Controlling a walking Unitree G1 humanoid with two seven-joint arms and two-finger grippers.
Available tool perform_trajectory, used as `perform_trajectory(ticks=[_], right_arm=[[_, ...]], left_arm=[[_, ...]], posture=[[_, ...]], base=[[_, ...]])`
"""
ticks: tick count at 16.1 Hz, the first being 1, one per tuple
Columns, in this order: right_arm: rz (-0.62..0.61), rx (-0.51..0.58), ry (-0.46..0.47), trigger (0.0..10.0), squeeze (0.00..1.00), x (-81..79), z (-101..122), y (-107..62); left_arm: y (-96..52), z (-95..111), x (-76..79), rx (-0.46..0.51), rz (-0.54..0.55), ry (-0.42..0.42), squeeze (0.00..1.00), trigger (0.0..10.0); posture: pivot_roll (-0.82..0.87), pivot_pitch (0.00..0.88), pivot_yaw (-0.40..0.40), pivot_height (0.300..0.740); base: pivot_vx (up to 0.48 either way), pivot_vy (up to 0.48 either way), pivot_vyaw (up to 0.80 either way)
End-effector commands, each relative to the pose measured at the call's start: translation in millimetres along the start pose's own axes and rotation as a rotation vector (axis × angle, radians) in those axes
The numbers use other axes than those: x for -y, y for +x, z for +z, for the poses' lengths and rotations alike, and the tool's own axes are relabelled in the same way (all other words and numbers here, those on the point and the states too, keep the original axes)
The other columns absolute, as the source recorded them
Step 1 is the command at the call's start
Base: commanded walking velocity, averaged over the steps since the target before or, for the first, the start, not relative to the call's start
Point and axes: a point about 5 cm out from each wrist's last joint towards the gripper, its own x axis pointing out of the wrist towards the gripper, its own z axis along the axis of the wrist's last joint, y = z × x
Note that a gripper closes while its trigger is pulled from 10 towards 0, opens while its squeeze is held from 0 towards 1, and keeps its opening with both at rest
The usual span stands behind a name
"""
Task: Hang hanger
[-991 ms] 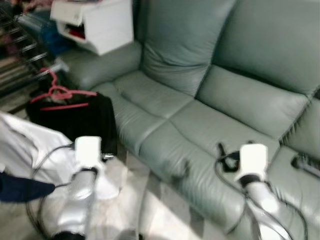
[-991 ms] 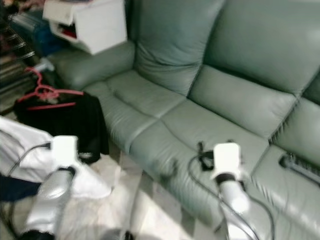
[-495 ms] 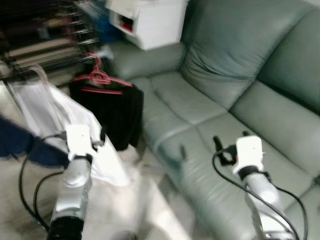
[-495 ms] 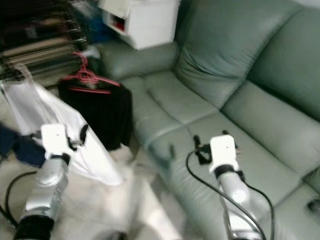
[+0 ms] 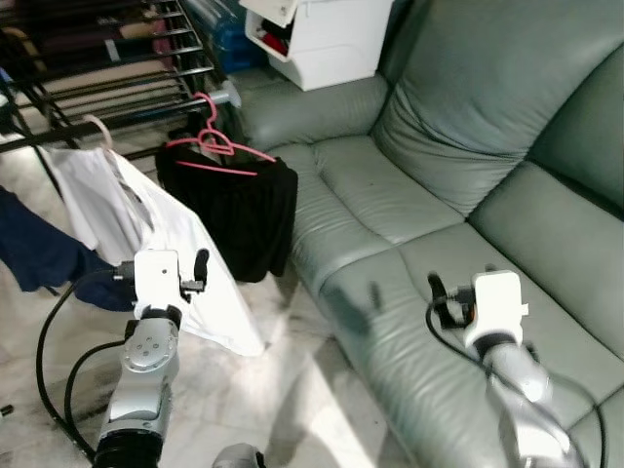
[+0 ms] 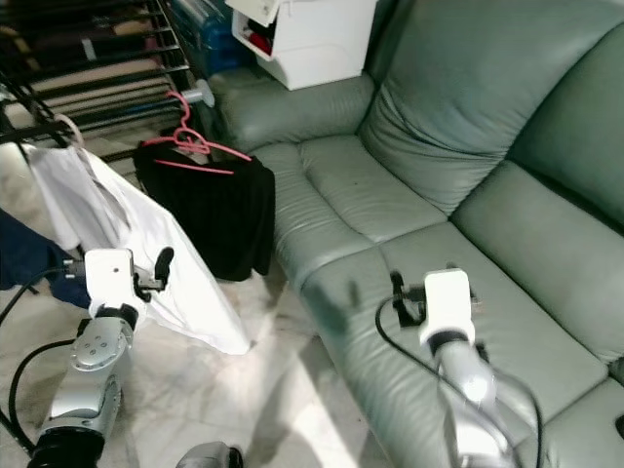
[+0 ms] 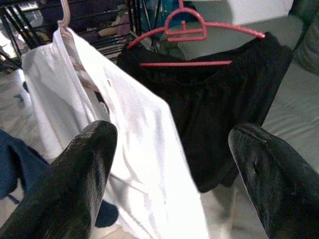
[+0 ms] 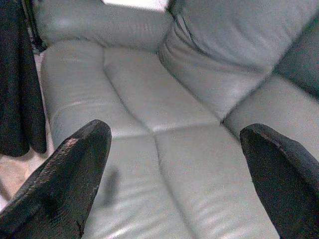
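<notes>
grey-green sofa [image 5: 458, 224] spans right | drying rack [image 5: 107, 58] behind | white shirt [image 5: 146, 244] on pale hanger, between left end effector [image 7: 169, 164] and black garment [image 5: 234, 219] | red hanger [image 5: 219, 151] carrying black garment, beside sofa arm | left end effector released, empty | right end effector [image 8: 174, 164] released, over sofa seat

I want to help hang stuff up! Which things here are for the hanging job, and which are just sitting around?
For the job:
red hanger with black garment
white shirt on its hanger
drying rack
left gripper, open
right gripper, open

Just lying about:
green sofa
white box
blue cloth
</notes>
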Motion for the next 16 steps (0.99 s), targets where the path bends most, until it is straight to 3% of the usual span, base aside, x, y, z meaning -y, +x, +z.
perform_trajectory(ticks=[1, 4, 7, 10, 12, 16], right_arm=[[-0.032, 0.009, 0.01, 10.0, 0.0, 5.0, 2.6, -3.5], [-0.012, -0.052, 0.045, 10.0, 0.0, 1.3, -13.2, -14.1], [-0.025, 0.028, 0.041, 10.0, 0.0, -2.6, 1.8, -4.1], [-0.039, 0.042, 0.04, 10.0, 0.0, 4.0, 7.5, -1.3], [0.027, 0.052, -0.006, 10.0, 0.0, -2.6, 9.3, 1.6], [0.056, 0.089, -0.002, 10.0, 0.0, -11.4, 17.1, 8.3]], left_arm=[[-3.5, -6.4, -3.7, -0.043, -0.001, 0.014, 0.0, 10.0], [-6.5, -15.0, 6.1, -0.075, -0.058, 0.04, 0.0, 10.0], [-2.0, -6.8, 21.4, -0.036, -0.077, -0.017, 0.0, 10.0], [-2.8, -2.7, 25.8, -0.033, -0.077, -0.038, 0.0, 10.0], [-2.4, -3.2, 24.7, -0.03, -0.089, -0.019, 0.0, 10.0], [1.1, 2.0, 22.0, -0.003, -0.081, -0.008, 0.0, 10.0]], posture=[[-0.07, 0.0, 0.057, 0.74], [-0.04, 0.0, 0.035, 0.74], [-0.06, 0.0, 0.05, 0.74], [-0.06, 0.0, 0.06, 0.74], [-0.06, 0.0, 0.062, 0.74], [-0.05, 0.0, 0.066, 0.74]], base=[[0.0, 0.0, 0.0], [0.0, 0.08, 0.0], [0.0, 0.0, 0.0], [0.0, 0.48, 0.0], [0.0, 0.48, 0.0], [0.0, 0.48, 0.8]])
